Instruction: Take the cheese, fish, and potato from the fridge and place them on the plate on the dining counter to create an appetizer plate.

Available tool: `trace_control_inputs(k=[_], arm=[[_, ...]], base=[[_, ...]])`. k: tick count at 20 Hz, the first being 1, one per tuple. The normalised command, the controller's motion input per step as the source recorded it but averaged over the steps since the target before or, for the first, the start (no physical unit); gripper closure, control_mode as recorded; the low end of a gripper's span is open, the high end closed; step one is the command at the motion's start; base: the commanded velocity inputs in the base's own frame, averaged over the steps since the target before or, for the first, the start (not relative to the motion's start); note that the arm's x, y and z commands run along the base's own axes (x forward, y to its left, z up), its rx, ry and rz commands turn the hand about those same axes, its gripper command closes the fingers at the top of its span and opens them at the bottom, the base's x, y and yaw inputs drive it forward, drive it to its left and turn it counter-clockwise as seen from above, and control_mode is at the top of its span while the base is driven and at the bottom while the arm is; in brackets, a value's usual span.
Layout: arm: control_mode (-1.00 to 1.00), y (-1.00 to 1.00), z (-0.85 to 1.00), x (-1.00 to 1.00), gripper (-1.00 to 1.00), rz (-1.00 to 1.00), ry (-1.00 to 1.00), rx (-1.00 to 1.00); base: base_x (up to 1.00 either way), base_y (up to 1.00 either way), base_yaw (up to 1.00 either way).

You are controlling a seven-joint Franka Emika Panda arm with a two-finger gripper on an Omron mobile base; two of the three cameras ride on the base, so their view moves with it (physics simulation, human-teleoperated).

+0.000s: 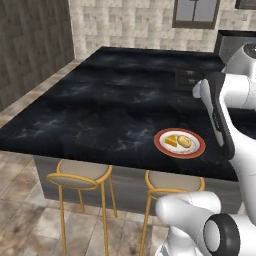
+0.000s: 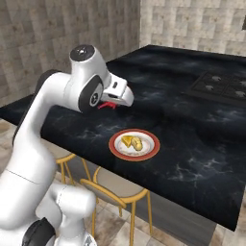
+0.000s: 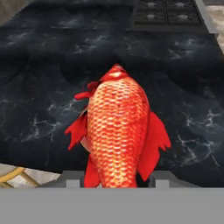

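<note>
Scaly glossy red fish [image 3: 117, 131], veined black marble-look dining counter [image 1: 100, 100], glazed plate [image 1: 162, 146].

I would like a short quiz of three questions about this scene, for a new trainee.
1. True or false: the plate already holds the cheese and the potato.
2. What is the gripper holding? A) the cheese B) the fish C) nothing
3. Fill in: the plate sits near the edge of the dining counter, above two ____.

Key:
1. True
2. B
3. stools
</note>
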Motion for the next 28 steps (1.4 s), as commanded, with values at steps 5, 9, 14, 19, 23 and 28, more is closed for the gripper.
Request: trace_control_inputs(k=[5, 9, 14, 19, 23, 28], arm=[[-1.0, -0.1, -0.43, 0.5, 1.0, 0.3, 0.04, 0.02], [-1.0, -0.19, -0.42, 0.27, 1.0, 0.24, 0.1, 0.01], [-1.0, -0.2, -0.31, 0.2, 1.0, 0.11, 0.18, 0.0], [-1.0, -0.21, -0.03, 0.1, 1.0, 0.0, 0.02, 0.0], [-1.0, -0.38, -0.27, 0.05, 1.0, 0.0, 0.05, 0.0], [-1.0, -0.28, -0.51, 0.2, 1.0, 0.0, 0.07, 0.0]], base=[[0.0, 0.0, 0.0], [0.0, 0.0, 0.0], [0.0, 0.0, 0.0], [0.0, 0.0, 0.0], [0.0, 0.0, 0.0], [0.0, 0.0, 0.0]])
